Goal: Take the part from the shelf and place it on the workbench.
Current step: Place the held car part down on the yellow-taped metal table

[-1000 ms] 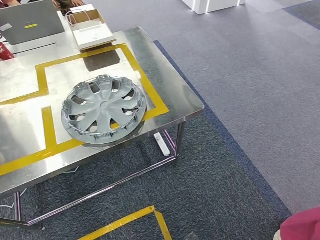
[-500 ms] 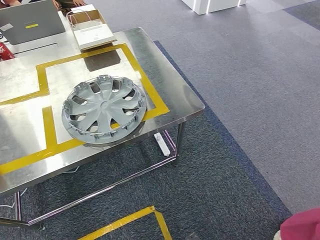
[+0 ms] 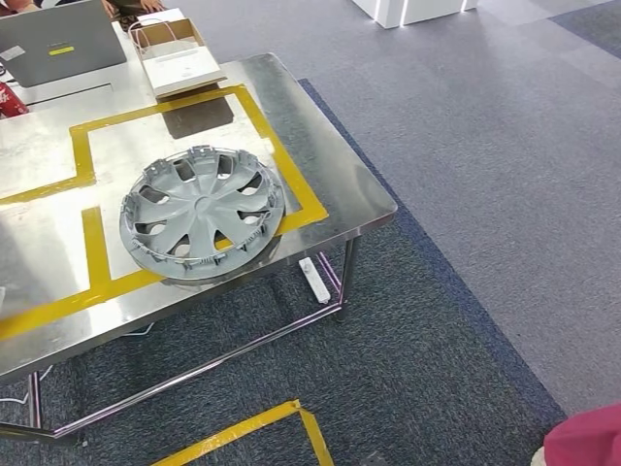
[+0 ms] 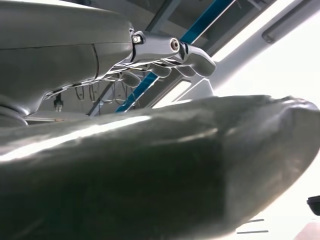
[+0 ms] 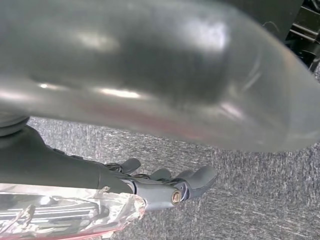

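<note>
The part, a grey plastic hubcap (image 3: pixel 201 214), lies flat on the steel workbench (image 3: pixel 333 170), overlapping the yellow tape lines near the bench's front edge. Nothing touches it. In the left wrist view my left hand (image 4: pixel 158 50) has its fingers stretched out straight with nothing in them, ceiling lights behind it. In the right wrist view my right hand (image 5: pixel 166 187) hangs over grey carpet, fingers extended and apart, holding nothing.
A grey laptop (image 3: pixel 58 44) and a white paper bag (image 3: pixel 179 58) sit at the bench's far side. A white power strip (image 3: pixel 314 280) lies under the bench by its right leg. Yellow tape (image 3: pixel 248 427) marks the carpet in front. A pink-red object (image 3: pixel 586 437) sits at the lower right.
</note>
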You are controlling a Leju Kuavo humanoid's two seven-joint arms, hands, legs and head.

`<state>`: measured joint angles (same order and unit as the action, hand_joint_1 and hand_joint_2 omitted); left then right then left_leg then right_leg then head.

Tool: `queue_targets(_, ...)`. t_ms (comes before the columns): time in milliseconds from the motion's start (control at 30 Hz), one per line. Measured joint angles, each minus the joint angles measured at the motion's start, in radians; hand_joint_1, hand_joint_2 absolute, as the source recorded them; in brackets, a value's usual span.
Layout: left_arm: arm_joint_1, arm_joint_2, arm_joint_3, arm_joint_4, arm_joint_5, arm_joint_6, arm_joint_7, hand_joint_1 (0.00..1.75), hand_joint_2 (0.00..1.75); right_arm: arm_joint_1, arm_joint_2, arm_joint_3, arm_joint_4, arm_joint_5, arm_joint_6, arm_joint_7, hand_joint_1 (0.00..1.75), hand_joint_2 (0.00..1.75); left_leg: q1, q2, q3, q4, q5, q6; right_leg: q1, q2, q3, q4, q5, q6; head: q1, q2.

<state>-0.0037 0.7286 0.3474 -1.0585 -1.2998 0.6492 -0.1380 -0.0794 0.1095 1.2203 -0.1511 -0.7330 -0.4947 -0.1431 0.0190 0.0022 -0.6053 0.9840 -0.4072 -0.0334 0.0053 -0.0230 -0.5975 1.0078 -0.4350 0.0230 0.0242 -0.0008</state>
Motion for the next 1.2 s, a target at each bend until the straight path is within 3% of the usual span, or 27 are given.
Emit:
queue_targets(400,-0.023,-0.017,-0.014,-0.001,-0.008,-0.012,-0.003,0.00,0.00,0.000,0.002,0.000,0.000,-0.002,0.000,-0.005,0.00,0.00,-0.005,0.000,0.000,0.002,-0.004,0.006,-0.006,0.000,0.001,-0.001,0.001,0.006,0.000,0.000)
queue_targets(600,-0.028,-0.018,-0.016,-0.001,-0.002,-0.012,-0.003,0.00,0.00,0.000,0.004,0.000,0.000,-0.002,0.000,-0.007,0.00,0.00,-0.009,0.000,0.001,0.001,0.002,0.025,-0.012,-0.001,0.004,-0.002,0.002,0.023,-0.001,0.000)
queue_targets(667,-0.032,-0.019,-0.019,-0.001,-0.001,-0.012,-0.003,0.00,0.00,0.000,0.004,0.000,0.000,-0.002,-0.001,-0.007,0.00,0.00,-0.003,0.000,0.002,-0.007,0.010,0.033,-0.011,0.008,-0.014,0.044,-0.039,0.028,0.002,0.000)
queue_targets(767,-0.036,-0.028,-0.028,-0.002,-0.001,-0.012,-0.003,0.00,0.00,0.000,0.004,0.000,0.000,-0.003,-0.003,-0.007,0.00,0.00,0.000,-0.001,-0.005,-0.008,0.016,0.036,-0.011,0.019,-0.086,0.238,-0.153,0.032,0.004,0.000)
queue_targets(800,-0.036,-0.032,-0.032,-0.002,-0.001,-0.012,-0.003,0.00,0.00,0.001,0.004,0.000,0.000,-0.004,-0.003,-0.007,0.00,0.00,0.000,-0.002,-0.009,-0.008,0.019,0.035,-0.011,0.019,-0.099,0.281,-0.170,0.033,0.004,0.000)
queue_targets(833,-0.036,-0.035,-0.035,-0.002,-0.001,-0.012,-0.003,0.00,0.00,0.001,0.004,0.000,0.000,-0.004,-0.003,-0.007,0.00,0.00,0.000,-0.003,-0.013,-0.008,0.022,0.033,-0.011,0.019,-0.093,0.287,-0.168,0.032,0.004,0.000)
queue_targets(867,-0.036,-0.037,-0.037,-0.002,-0.001,-0.012,-0.003,0.00,0.00,0.001,0.004,0.000,0.000,-0.004,-0.004,-0.007,0.00,0.00,0.002,-0.005,-0.017,-0.008,0.026,0.029,-0.012,0.019,-0.066,0.251,-0.149,0.031,0.004,0.000)
queue_targets(967,-0.036,-0.040,-0.039,-0.004,-0.002,-0.012,-0.002,0.00,0.00,-0.002,0.004,0.000,0.000,-0.004,-0.005,-0.007,0.00,0.00,0.006,-0.012,-0.026,-0.007,0.040,0.011,-0.010,0.028,0.064,0.047,-0.082,0.023,0.003,0.000)
queue_targets(1000,-0.037,-0.039,-0.039,-0.006,-0.002,-0.012,-0.001,0.00,0.00,-0.003,0.005,0.000,0.000,-0.004,-0.006,-0.007,0.00,0.00,0.007,-0.014,-0.028,-0.006,0.046,0.003,-0.008,0.032,0.083,0.011,-0.073,0.017,0.003,0.000)
queue_targets(1100,-0.036,-0.039,-0.039,-0.012,-0.003,-0.012,0.000,0.00,0.00,-0.003,0.005,0.000,0.000,-0.004,-0.008,-0.007,0.00,0.00,0.012,-0.017,-0.032,-0.012,0.061,-0.019,-0.003,0.036,0.068,0.003,-0.062,-0.007,0.001,0.000)
queue_targets(1133,-0.034,-0.039,-0.039,-0.012,-0.003,-0.013,0.000,0.00,0.00,-0.003,0.005,0.000,0.000,-0.004,-0.008,-0.007,0.00,0.00,0.014,-0.016,-0.037,-0.006,0.048,-0.024,-0.003,0.033,0.064,0.002,-0.055,-0.018,0.000,0.000)
queue_targets(1200,-0.032,-0.040,-0.039,-0.013,-0.003,-0.014,0.001,0.00,0.00,-0.003,0.005,0.000,0.000,-0.004,-0.009,-0.007,0.00,0.00,0.015,-0.013,-0.064,0.062,-0.026,-0.030,-0.005,0.028,0.050,-0.002,-0.034,-0.034,-0.001,0.000)
